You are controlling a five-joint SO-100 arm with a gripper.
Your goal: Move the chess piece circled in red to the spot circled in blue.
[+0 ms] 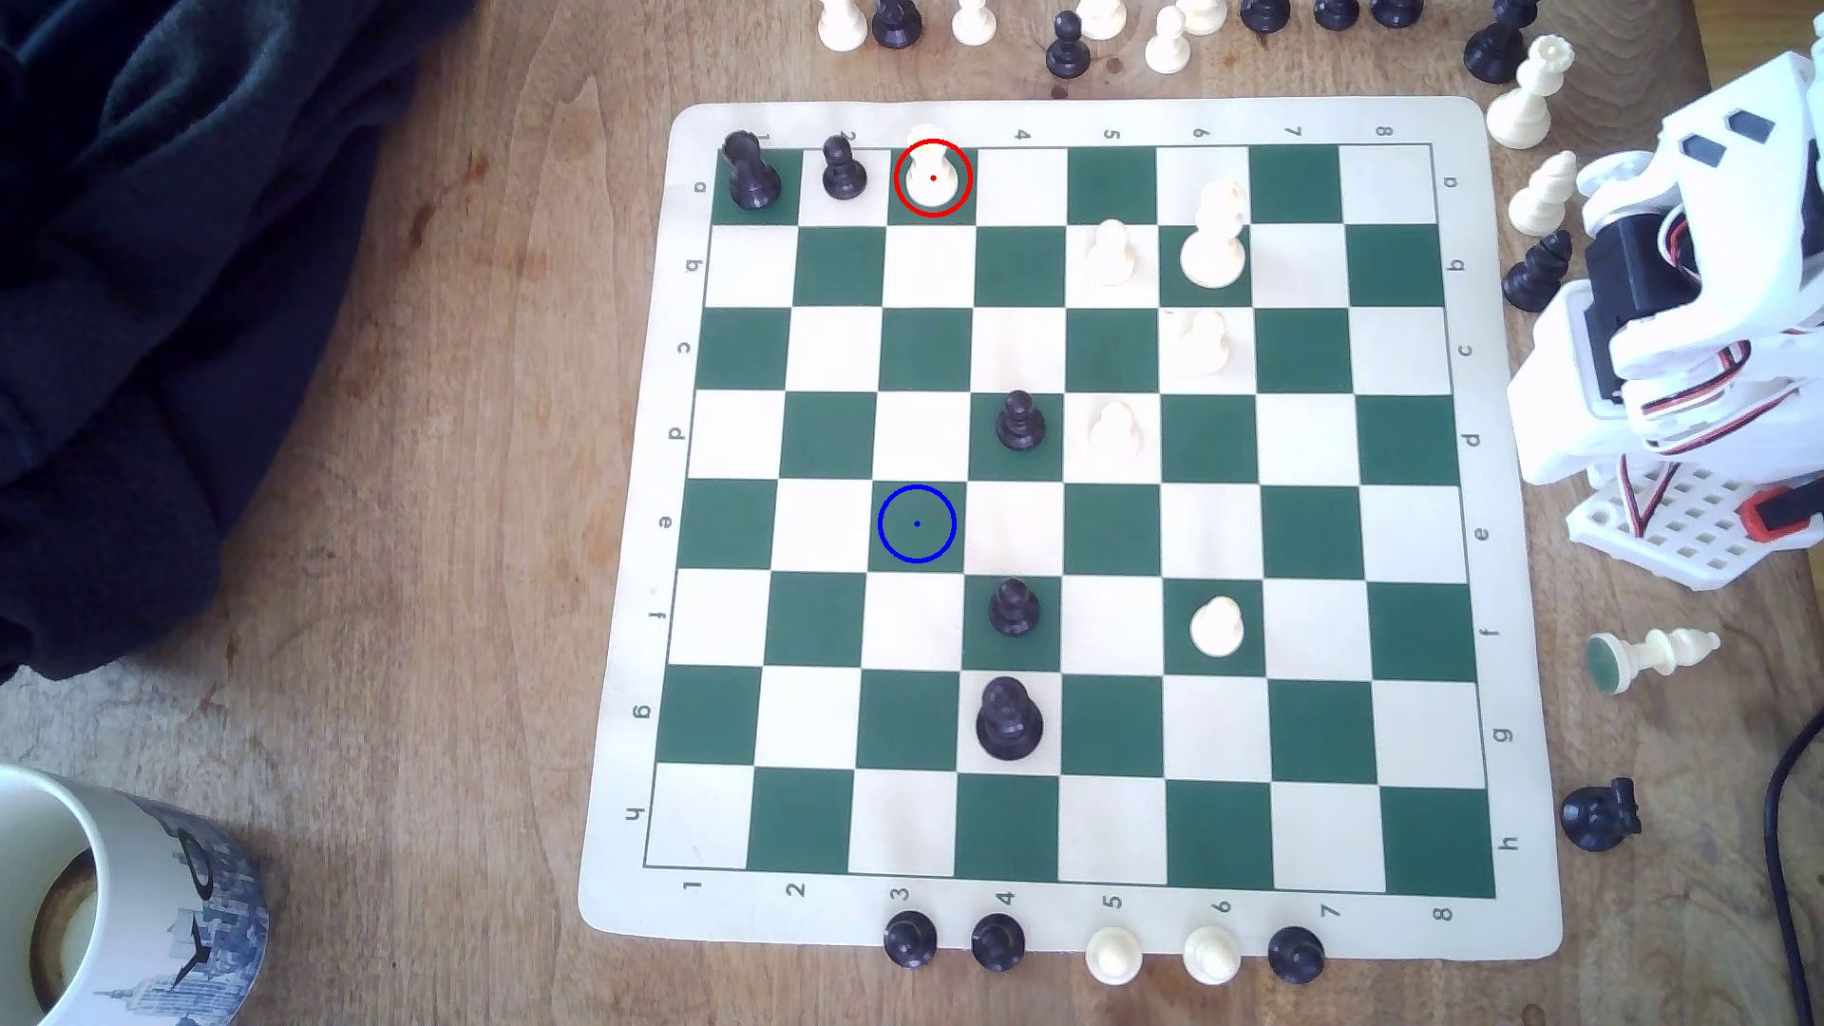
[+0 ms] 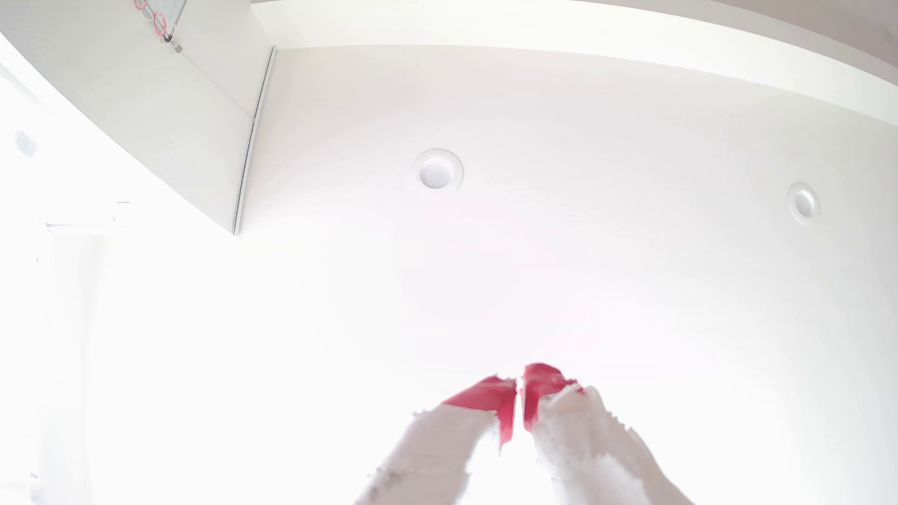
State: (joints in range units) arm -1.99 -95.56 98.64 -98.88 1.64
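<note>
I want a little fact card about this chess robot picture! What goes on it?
piece to move: white pawn, ringed in red, standing on a green square in the board's top row in the exterior view
target: green square with blue ring, nothing on it
nearest neighbour: black pawn, one square toward the exterior view's left of the white pawn
arm: folded up off the board at the exterior view's right
hand: red tips nearly touching, holding nothing, pointing at the ceiling
progress: not started
</note>
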